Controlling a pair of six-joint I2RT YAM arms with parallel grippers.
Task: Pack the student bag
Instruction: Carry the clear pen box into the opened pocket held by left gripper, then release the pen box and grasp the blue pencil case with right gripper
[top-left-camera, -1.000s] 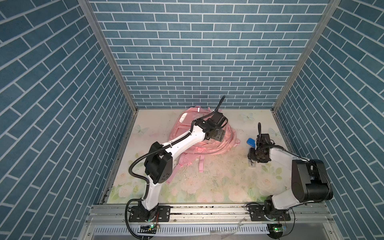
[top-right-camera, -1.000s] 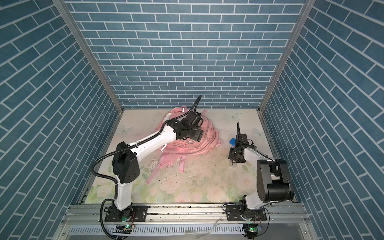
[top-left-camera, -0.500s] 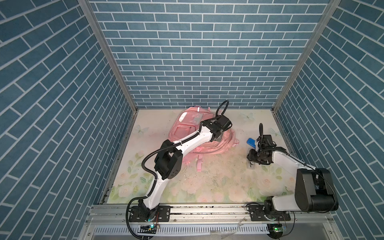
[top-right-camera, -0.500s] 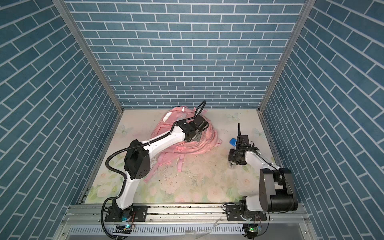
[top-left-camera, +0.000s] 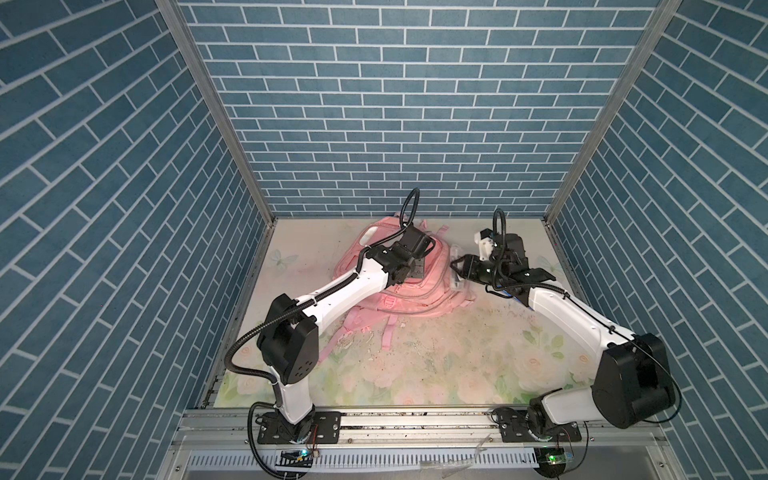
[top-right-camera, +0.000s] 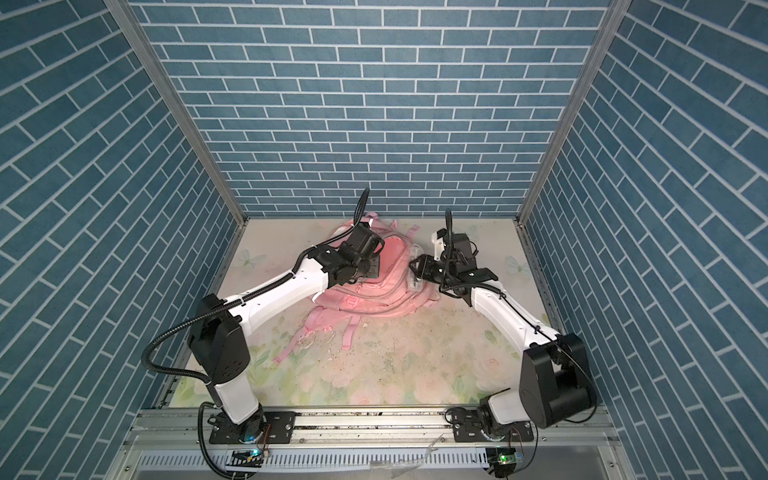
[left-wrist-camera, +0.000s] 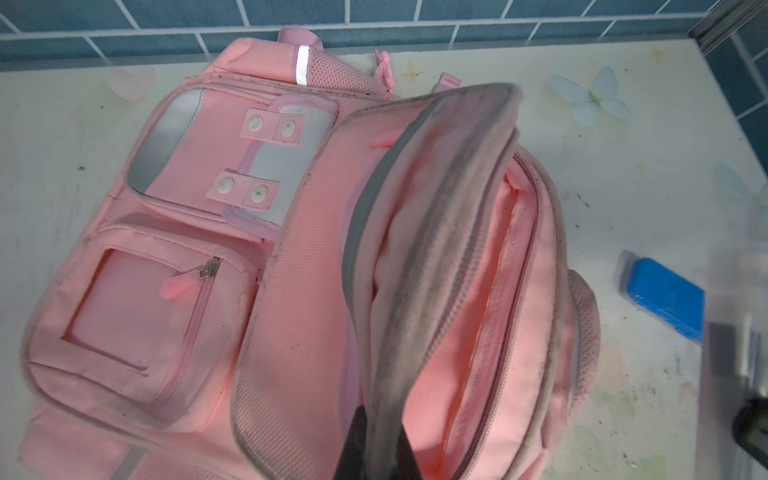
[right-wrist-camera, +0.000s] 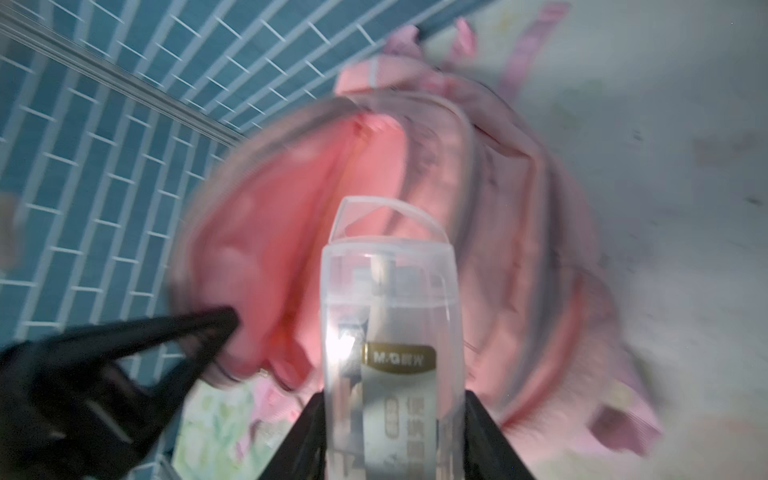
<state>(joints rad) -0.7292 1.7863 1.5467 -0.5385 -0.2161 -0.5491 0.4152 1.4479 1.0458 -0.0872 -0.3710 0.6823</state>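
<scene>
The pink student bag (top-left-camera: 415, 299) (top-right-camera: 386, 291) lies at the back middle of the table. Its main compartment gapes, showing pink lining (left-wrist-camera: 490, 291). My left gripper (top-left-camera: 417, 270) (left-wrist-camera: 380, 419) is shut on the greyish edge of the bag's opened flap (left-wrist-camera: 436, 187) and holds it up. My right gripper (top-left-camera: 457, 266) (right-wrist-camera: 390, 399) is shut on a clear plastic case (right-wrist-camera: 390, 299) with a gold label. It holds the case just off the bag's right side, pointing at the opening. The left gripper's black fingers (right-wrist-camera: 199, 328) show beside the case in the right wrist view.
A blue flat block (left-wrist-camera: 665, 299) lies on the floral table to the right of the bag, under the right arm. The bag's straps (top-left-camera: 388, 340) trail toward the front, among crumbs. Blue brick walls close in three sides; a metal rail (top-left-camera: 415, 419) runs along the front.
The left gripper has shut on the bag's flap and raised it. The right arm has carried the clear case up from the table on the right toward the bag's opening.
</scene>
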